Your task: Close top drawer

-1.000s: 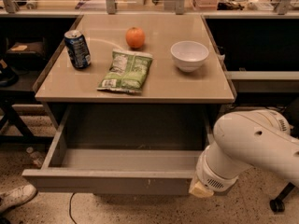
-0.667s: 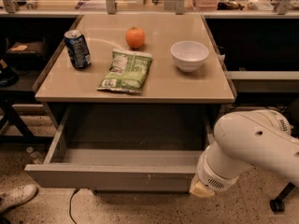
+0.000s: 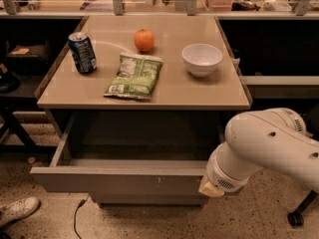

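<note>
The top drawer (image 3: 119, 181) stands open under the beige table top (image 3: 199, 96). It is wide and grey-beige, with a flat handle-less front that has small white scratches right of centre. Its inside looks empty. My white arm (image 3: 264, 148) reaches in from the right. The gripper (image 3: 208, 188) is at the right end of the drawer front, pressed against it. It is mostly hidden behind the thick wrist.
On the table top are a blue soda can (image 3: 82, 53), an orange (image 3: 144, 40), a green chip bag (image 3: 134, 75) and a white bowl (image 3: 202, 59). A shoe (image 3: 17, 210) and a cable (image 3: 77, 218) are on the floor at left. A caster (image 3: 295, 218) is at right.
The drawer front has slid back toward the table, so the drawer is less far out. The arm has followed it inward.
</note>
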Controlling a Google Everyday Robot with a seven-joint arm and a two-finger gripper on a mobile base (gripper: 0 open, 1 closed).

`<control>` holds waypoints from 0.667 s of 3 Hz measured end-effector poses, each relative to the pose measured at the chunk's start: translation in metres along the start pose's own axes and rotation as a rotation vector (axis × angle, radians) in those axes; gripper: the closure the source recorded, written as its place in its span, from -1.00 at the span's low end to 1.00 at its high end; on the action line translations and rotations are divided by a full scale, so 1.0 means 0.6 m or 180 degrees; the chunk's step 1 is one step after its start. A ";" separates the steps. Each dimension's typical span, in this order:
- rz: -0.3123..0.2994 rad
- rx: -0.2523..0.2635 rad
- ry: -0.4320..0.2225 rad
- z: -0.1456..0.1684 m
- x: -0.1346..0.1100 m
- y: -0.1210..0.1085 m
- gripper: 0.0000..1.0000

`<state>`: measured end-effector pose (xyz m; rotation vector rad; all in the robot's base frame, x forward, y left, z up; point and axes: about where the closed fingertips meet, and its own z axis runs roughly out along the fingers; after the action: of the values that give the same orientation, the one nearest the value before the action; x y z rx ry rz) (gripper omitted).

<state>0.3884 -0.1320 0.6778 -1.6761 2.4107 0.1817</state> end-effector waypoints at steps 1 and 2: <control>0.0165 -0.0058 0.0017 0.017 0.027 0.003 1.00; 0.0334 0.0066 -0.0098 0.019 0.024 -0.023 1.00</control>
<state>0.3976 -0.1477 0.6636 -1.5279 2.4706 0.1960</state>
